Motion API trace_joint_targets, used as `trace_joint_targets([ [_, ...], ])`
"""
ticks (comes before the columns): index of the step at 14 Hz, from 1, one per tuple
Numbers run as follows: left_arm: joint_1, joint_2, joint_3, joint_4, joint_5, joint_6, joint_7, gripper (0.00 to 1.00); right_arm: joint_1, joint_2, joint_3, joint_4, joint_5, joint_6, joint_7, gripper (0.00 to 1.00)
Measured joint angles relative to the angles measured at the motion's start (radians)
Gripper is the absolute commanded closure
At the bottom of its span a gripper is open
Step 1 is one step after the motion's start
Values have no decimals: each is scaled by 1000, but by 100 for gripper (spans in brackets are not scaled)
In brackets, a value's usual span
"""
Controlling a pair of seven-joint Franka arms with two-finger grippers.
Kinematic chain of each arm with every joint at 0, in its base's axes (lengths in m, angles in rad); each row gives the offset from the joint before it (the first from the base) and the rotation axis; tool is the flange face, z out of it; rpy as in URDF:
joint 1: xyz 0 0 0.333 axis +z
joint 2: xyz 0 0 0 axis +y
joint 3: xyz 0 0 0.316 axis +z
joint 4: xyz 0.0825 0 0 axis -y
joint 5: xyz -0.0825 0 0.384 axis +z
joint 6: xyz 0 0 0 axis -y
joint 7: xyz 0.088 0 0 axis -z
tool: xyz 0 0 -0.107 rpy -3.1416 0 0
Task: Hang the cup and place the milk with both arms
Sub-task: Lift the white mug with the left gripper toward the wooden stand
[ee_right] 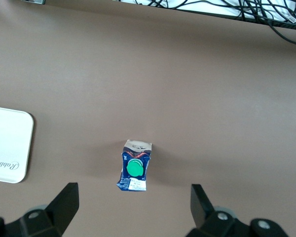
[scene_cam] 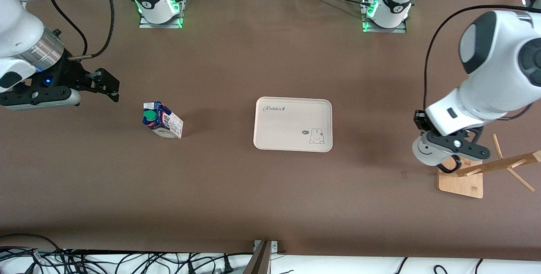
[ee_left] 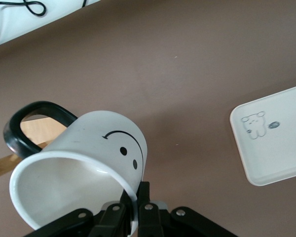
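At the right edge of the front view, the left gripper (scene_cam: 449,152) hangs over the wooden mug rack (scene_cam: 490,168), its fingers clamped on the rim of the cup (scene_cam: 427,151). The left wrist view shows the pinch plainly: the cup (ee_left: 84,163) lies tilted on its side with one finger inside the mouth and the other outside the wall, the black smiley face turned up and the black loop handle (ee_left: 32,123) pointing at a pale wooden part of the rack. In the front view the handle (scene_cam: 450,165) sits just above the rack's square base, close to the inner end of a slanted peg; I cannot tell whether it touches the peg.

At the left edge of the front view, the right gripper (scene_cam: 95,86) hovers over bare brown worktop (scene_cam: 236,198) toward the right arm's end, its fingers spread wide and holding nothing. The right wrist view looks straight down between those spread fingers (ee_right: 64,202) at the milk carton (ee_right: 134,172).

The milk carton (scene_cam: 162,119) stands on the worktop in the left middle of the front view, green cap up, well apart from the right gripper. The cream rabbit-print tray (scene_cam: 293,124) lies flat at the centre of the frame, between the carton and the rack.
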Motion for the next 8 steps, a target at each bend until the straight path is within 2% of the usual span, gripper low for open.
trace_joint_targets([
  [3,74,0,1,1,9,4,82,100,1,-1,3,0,0,-1,0,0],
  [8,112,0,1,6,26,17,96,100,1,-5,3,0,0,-3,0,0],
])
